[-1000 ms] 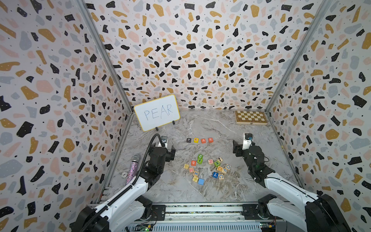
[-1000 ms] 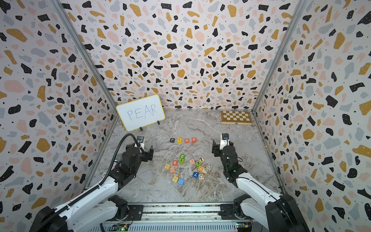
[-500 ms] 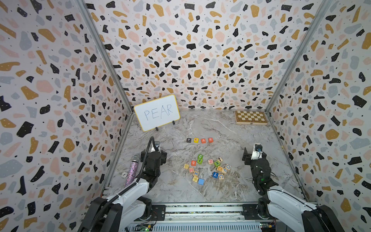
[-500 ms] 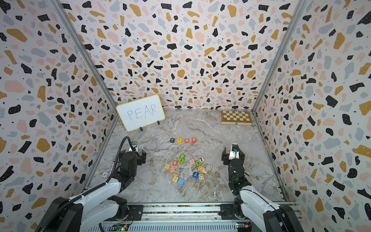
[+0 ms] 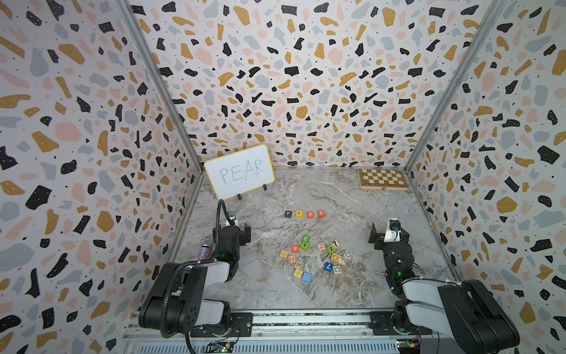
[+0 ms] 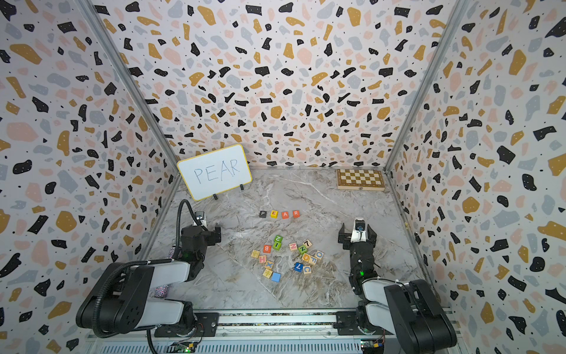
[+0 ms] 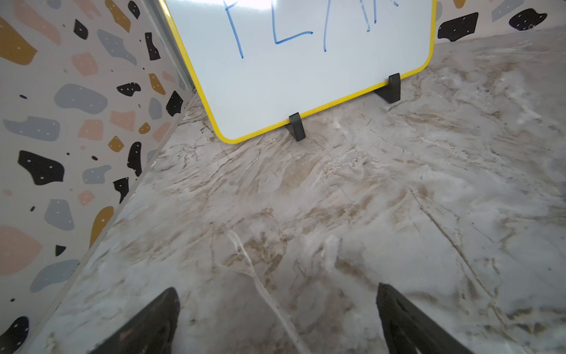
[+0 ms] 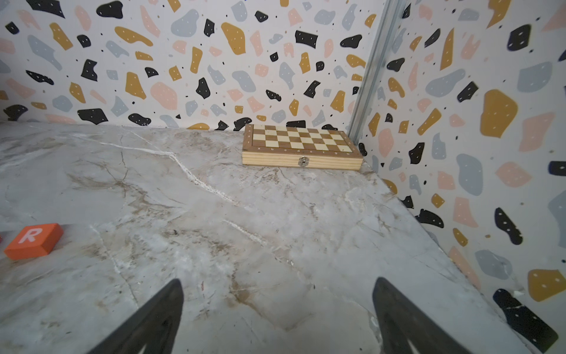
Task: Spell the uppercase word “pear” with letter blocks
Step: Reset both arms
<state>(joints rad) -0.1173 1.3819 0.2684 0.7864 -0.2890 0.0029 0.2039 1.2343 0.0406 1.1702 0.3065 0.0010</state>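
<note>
Four letter blocks stand in a row at mid-table in both top views: black P [image 5: 288,214], yellow E [image 5: 299,214], red-orange A [image 5: 310,214] and red-orange R [image 5: 321,213]. The row reads PEAR [image 6: 279,214]. My left gripper [image 5: 237,228] hangs open and empty to the row's left and nearer the front, over bare marble [image 7: 275,303]. My right gripper [image 5: 389,234] is open and empty to the row's right, well apart from it. In the right wrist view the R block [image 8: 32,240] lies at the edge and nothing is between the fingers [image 8: 165,306].
A yellow-framed whiteboard [image 5: 239,171] reading PEAR stands at the back left. A closed wooden chessboard box [image 5: 382,179] lies in the back right corner. Several other letter and digit blocks [image 5: 315,257] are scattered between the arms. A glittery purple object [image 5: 204,249] lies by the left wall.
Both arms have drawn back toward the front rail and folded. The right gripper's jaws have spread wider. The four-block row has not moved.
</note>
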